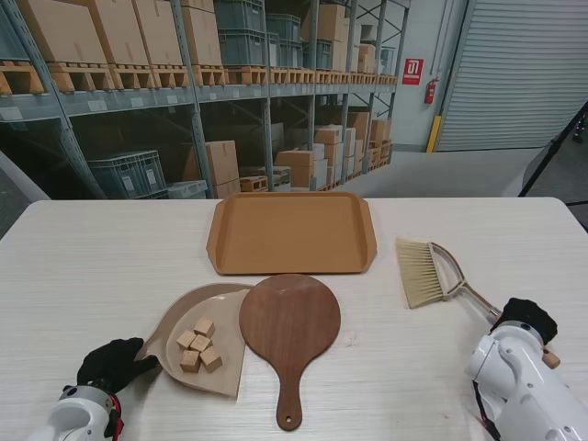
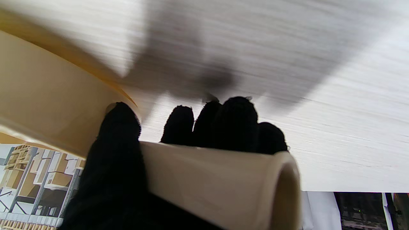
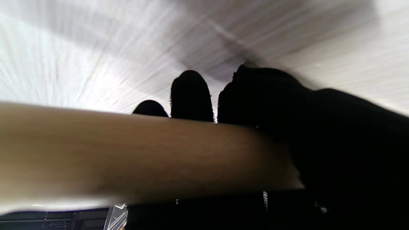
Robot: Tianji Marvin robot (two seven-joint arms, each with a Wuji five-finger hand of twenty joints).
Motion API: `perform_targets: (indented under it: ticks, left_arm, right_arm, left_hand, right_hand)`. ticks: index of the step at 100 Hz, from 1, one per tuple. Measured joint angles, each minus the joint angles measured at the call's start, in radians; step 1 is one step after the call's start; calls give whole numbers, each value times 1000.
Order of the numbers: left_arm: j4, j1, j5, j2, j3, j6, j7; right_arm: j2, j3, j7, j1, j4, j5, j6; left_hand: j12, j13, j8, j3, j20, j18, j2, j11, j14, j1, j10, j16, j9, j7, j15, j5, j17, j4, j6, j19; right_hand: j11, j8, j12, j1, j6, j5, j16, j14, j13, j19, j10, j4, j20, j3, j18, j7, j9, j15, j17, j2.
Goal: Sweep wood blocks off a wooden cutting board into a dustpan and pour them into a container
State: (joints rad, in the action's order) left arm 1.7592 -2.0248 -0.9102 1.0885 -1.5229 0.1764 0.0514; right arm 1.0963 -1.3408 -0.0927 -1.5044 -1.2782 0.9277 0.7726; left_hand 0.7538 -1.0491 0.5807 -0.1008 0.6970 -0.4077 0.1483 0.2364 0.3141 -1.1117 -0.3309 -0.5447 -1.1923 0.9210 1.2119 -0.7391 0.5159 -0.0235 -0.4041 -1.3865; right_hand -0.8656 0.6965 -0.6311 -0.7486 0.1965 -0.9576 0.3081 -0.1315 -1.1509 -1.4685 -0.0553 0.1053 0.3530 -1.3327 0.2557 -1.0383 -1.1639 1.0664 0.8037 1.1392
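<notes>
Holding the dustpan (image 1: 197,340) by its round handle, the left hand (image 1: 115,365) sits at the near left of the worktop (image 1: 83,266). In the left wrist view its black fingers (image 2: 223,121) curl around the pale handle, with the thumb pressed on the other side. So this hand is closed tight on the dustpan.

The wood blocks (image 1: 199,344) lie inside the dustpan, bunched close together in a little pile. The dustpan rests on the worktop, and its right edge touches the round wooden cutting board (image 1: 290,323). The board looks bare on top. Its handle points toward me.

The right hand (image 1: 524,319) is at the near right. It is wrapped around the wooden handle of the brush (image 1: 432,273). In the right wrist view the brown handle crosses in front of the dark fingers (image 3: 191,92), which close over it. The brush bristles lie on the worktop, well apart from the cutting board, on its right.

The orange tray (image 1: 291,231) sits farther from me, just behind the board and the dustpan. It has nothing in it.
</notes>
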Motion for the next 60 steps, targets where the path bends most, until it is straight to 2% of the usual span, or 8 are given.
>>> perform_targets:
  ticks: [18,32,42,60]
  left_arm:
    - [-1,3,1,0,1,0,-2]
    - [-1,3,1,0,1,0,-2]
    - [-1,3,1,0,1,0,-2]
    - [-1,3,1,0,1,0,-1]
  right_arm:
    - [-10,-2,6,-8,0,30,-25]
    - [-14,-10,14,-13,-1,48,-47]
    - [-17,-19,21,-19,-5,64,-67]
    - [-21,-37,36,-42,-32,91,-103]
  left_hand:
    - [1,0,1,0,0,0,0,-9,0,0,0,0,0,0,0,0,0,0,0,0]
    - [1,0,1,0,0,0,0,-10,0,0,0,0,0,0,0,0,0,0,0,0]
    - [2,0,1,0,0,0,0,-10,0,0,0,0,0,0,0,0,0,0,0,0]
    - [2,0,1,0,0,0,0,-11,0,0,0,0,0,0,0,0,0,0,0,0]
  right_hand:
    - [47,-19,28,42,-13,44,5,-1,63,53,0,48,42,-26,-1,-15,72,-69,-61,13]
    - [81,-41,44,99,-24,68,23,-1,100,89,0,52,61,-31,-1,-7,122,-128,-97,11]
    - [91,-55,59,157,-39,93,60,8,138,123,0,65,85,-30,-1,4,165,-180,-125,-43]
    - [118,-87,83,185,-59,110,85,11,187,151,-2,65,98,-22,-1,81,200,-226,-160,-81]
